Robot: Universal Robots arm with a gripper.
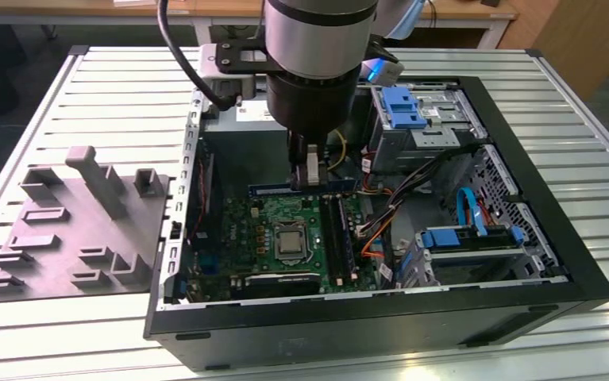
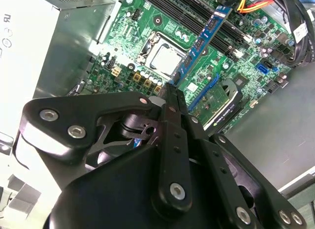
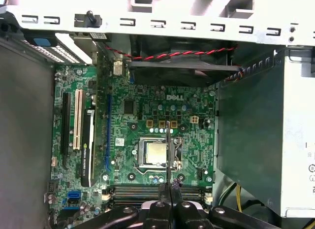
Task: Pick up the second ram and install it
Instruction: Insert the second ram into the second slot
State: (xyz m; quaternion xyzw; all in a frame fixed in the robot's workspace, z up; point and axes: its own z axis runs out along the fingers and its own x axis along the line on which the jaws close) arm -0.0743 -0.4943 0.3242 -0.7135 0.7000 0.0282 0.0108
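End effector (image 2: 171, 88) is closed on the second ram (image 2: 204, 39), gripped by its flat faces so the contact edge can face down, held above the motherboard (image 3: 147, 103), crosswise to the memory slots (image 3: 133, 190), unseated.

The jaws pinch what seems the second ram (image 3: 168, 145), edge-on above the motherboard (image 3: 147, 111).

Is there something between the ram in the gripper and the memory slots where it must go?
Nothing visible. The gripper holds the second ram over the motherboard, and no cable lies across the black memory slots.
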